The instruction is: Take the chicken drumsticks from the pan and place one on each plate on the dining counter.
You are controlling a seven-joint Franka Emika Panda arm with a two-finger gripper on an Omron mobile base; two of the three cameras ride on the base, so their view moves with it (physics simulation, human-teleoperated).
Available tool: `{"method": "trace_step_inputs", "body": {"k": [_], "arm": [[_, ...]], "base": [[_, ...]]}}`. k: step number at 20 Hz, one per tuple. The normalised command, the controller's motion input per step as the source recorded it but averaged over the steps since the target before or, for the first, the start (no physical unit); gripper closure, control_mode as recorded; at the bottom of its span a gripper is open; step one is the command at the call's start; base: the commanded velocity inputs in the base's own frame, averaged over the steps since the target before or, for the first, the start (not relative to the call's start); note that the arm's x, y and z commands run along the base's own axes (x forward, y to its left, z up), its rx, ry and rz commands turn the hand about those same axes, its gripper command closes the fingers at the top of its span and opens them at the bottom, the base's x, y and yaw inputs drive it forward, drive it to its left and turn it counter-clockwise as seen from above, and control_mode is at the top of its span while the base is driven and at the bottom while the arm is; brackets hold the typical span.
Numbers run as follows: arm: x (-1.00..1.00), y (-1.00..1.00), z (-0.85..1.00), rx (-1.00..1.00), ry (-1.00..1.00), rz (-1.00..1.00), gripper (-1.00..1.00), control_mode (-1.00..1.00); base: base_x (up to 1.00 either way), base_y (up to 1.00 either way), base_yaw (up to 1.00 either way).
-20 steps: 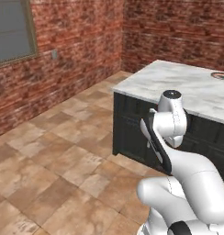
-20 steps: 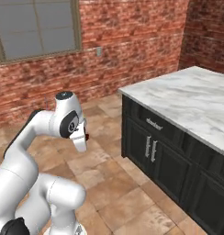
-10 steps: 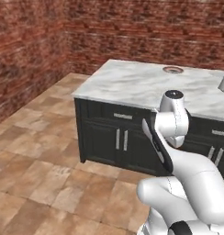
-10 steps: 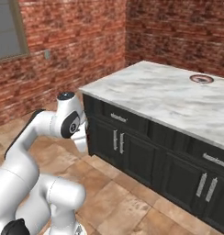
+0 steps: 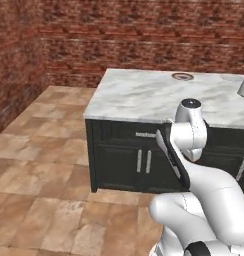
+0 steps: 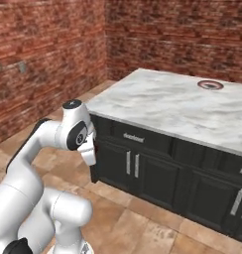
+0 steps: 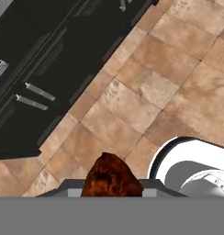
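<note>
floor [image 5: 39,165]: tan tiles, brick walls behind | table [image 5: 144,95]: marble top on dark cabinets, ahead of the arm | plate [image 6: 211,85]: red-brown rim, on table's far side | gripper [image 7: 112,189]: tucked low over the floor, narrowly parted, clamped on a drumstick [image 7: 111,176] | drumstick: glazed brown, between the gripper's fingertips

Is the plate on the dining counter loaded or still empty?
Empty. The plate on the dining counter shows a bare dark centre, and a chicken drumstick sits between the fingers over the floor tiles.
</note>
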Motion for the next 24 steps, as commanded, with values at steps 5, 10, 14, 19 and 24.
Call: {"method": "trace_step_inputs", "body": {"k": [5,10,14,19,24], "arm": [[0.0,0.0,0.0,0.0,0.0,0.0,1.0,1.0],[0.0,0.0,0.0,0.0,0.0,0.0,1.0,1.0],[0.0,0.0,0.0,0.0,0.0,0.0,1.0,1.0],[0.0,0.0,0.0,0.0,0.0,0.0,1.0,1.0],[0.0,0.0,0.0,0.0,0.0,0.0,1.0,1.0]], "base": [[0.83,1.0,-0.35],[0.87,1.0,-0.36],[0.89,1.0,-0.37],[0.88,1.0,-0.4],[0.8,1.0,-0.41]]}}
